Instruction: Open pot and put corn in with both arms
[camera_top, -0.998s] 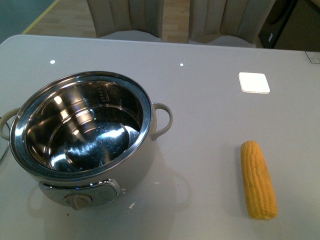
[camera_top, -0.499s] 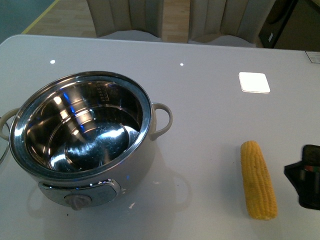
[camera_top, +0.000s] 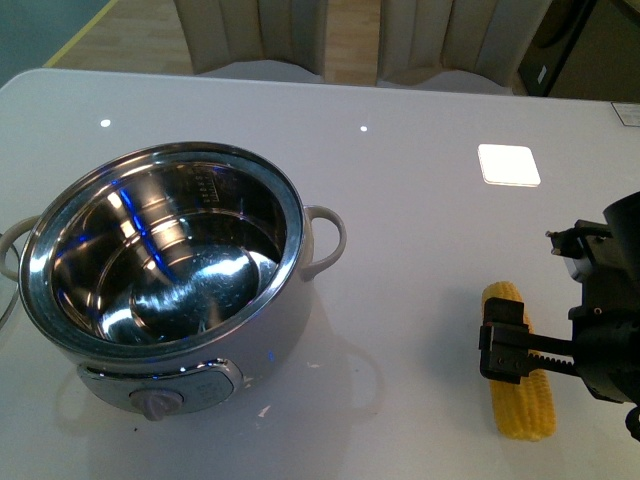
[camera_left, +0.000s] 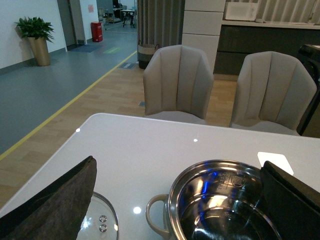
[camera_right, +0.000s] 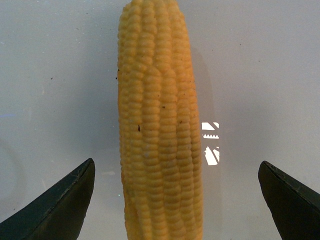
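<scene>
Since half a second ago the black right gripper (camera_top: 528, 350) has come in from the table's right edge and now sits over the yellow corn cob (camera_top: 524, 402), where before only its tip showed beside the cob. That corn lies flat on the glossy white table (camera_top: 420, 210), well to the right of the pot, and has not shifted. From the right wrist view the jaws are spread wide, one dark fingertip (camera_right: 65, 200) on each side of the cob with bare table showing between them and the kernels, so nothing is gripped. The large round cream-white electric pot (camera_top: 293, 222), with its shiny steel inside, loop handles and front dial knob (camera_top: 158, 403), stands open on the left of the table, in the same spot as before. Its round glass lid (camera_left: 102, 220) lies flat on the table beside one handle, seen in the left wrist view. The left gripper (camera_left: 172, 212) is held about level, back from the pot, with its dark fingers set wide apart and holding nothing.
</scene>
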